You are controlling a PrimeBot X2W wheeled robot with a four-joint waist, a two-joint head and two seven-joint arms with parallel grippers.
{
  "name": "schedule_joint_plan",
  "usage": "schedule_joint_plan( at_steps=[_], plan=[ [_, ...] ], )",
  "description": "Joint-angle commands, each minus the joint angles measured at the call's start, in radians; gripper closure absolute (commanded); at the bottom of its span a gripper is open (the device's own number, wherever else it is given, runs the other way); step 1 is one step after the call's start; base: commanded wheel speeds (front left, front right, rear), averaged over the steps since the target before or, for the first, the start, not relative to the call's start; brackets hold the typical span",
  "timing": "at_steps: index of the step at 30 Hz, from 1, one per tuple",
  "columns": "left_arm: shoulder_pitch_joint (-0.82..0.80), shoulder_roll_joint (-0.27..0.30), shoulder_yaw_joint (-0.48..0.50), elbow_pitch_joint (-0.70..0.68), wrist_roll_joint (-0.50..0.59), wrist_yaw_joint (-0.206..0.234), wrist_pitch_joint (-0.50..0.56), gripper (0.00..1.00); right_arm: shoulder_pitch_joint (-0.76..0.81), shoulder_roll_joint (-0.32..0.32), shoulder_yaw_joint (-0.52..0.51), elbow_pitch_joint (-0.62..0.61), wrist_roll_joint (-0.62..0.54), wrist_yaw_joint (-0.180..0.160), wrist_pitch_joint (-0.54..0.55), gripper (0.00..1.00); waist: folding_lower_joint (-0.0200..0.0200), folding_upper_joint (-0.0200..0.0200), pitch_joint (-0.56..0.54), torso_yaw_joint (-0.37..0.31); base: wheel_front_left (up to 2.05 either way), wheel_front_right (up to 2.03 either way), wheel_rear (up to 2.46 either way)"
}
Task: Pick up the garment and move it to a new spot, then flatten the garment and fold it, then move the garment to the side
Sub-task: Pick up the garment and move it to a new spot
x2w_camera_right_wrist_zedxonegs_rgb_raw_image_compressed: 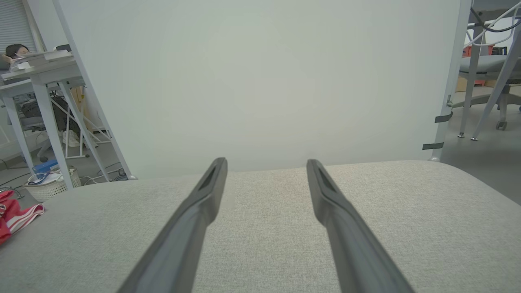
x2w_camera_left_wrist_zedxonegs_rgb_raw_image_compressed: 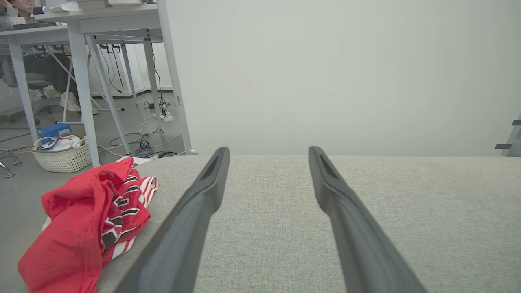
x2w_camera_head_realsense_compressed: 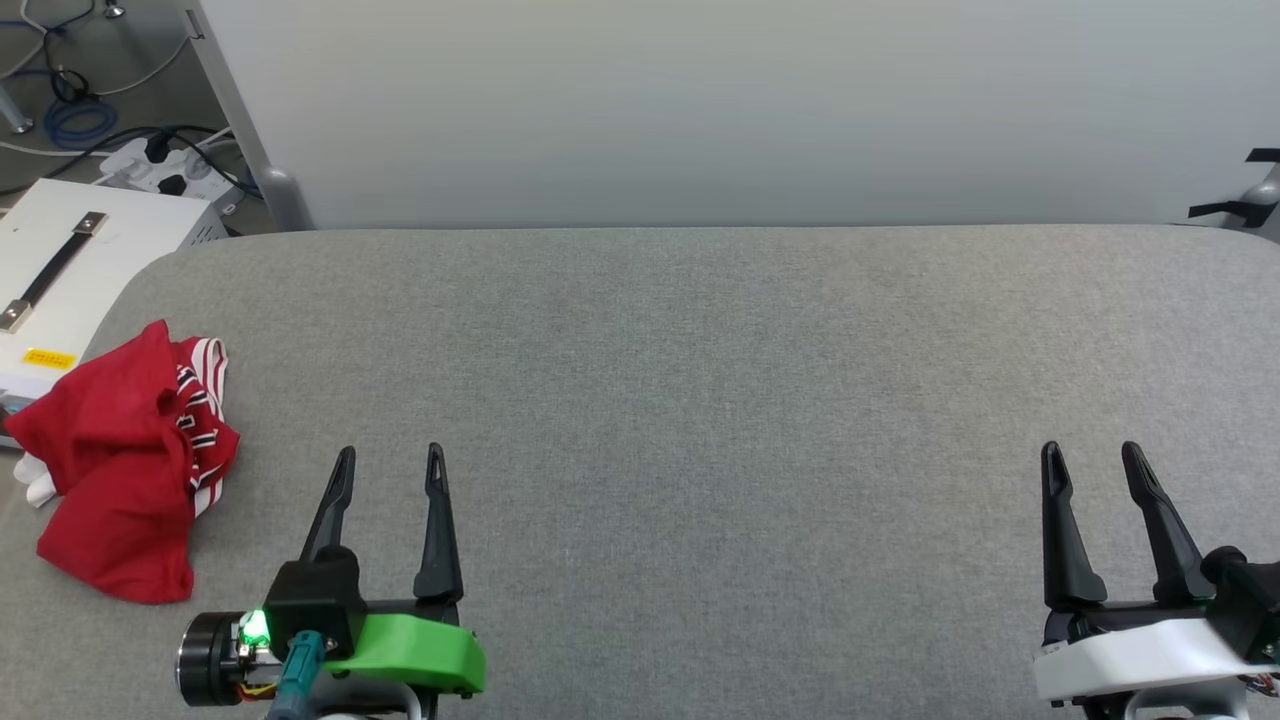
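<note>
Lying crumpled at table (x2w_camera_head_realsense_compressed: 700, 400) left edge, garment (x2w_camera_head_realsense_compressed: 120, 460); both grippers empty, spread

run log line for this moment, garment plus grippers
stage: pre-pickup | garment: crumpled at table left edge | left gripper: open, empty, apart from garment | right gripper: open, empty

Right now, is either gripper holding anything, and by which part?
Nothing is held. The left gripper and right gripper are both open and empty over the grey table; the crumpled red garment lies untouched at the left edge.
</note>
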State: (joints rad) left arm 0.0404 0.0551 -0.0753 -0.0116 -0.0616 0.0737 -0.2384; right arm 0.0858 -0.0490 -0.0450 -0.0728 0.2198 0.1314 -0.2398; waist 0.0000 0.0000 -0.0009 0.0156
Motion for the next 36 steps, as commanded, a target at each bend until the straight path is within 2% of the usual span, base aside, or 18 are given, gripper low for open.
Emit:
schedule_joint_plan(
  at_steps=[1, 11, 16, 36],
  plan=[
    [0.010, -0.005, -0.003, 0.001, -0.010, 0.006, -0.012, 0.00, 0.019, -0.001, -0.003, -0.009, 0.010, -0.001, -0.011, 0.00, 0.0000, 0.0000, 0.000, 0.001, 0.00, 0.00, 0.00],
    [0.010, -0.005, -0.003, 0.004, -0.011, 0.013, -0.023, 0.00, 0.026, -0.001, 0.002, -0.012, 0.006, -0.001, -0.022, 0.00, 0.0000, 0.0000, 0.002, 0.016, 0.00, 0.00, 0.00],
    [0.002, -0.005, 0.010, 0.005, -0.011, 0.020, -0.023, 0.00, 0.022, -0.001, 0.012, -0.021, -0.012, -0.001, -0.022, 0.00, 0.0000, 0.0000, 0.013, 0.049, 0.00, 0.00, 0.00],
    [-0.045, -0.005, 0.075, 0.010, -0.053, 0.038, -0.023, 0.00, -0.021, -0.001, 0.030, -0.048, -0.085, -0.001, -0.022, 0.00, 0.0000, 0.0000, 0.088, 0.290, 0.00, 0.00, 0.00]
  ],
)
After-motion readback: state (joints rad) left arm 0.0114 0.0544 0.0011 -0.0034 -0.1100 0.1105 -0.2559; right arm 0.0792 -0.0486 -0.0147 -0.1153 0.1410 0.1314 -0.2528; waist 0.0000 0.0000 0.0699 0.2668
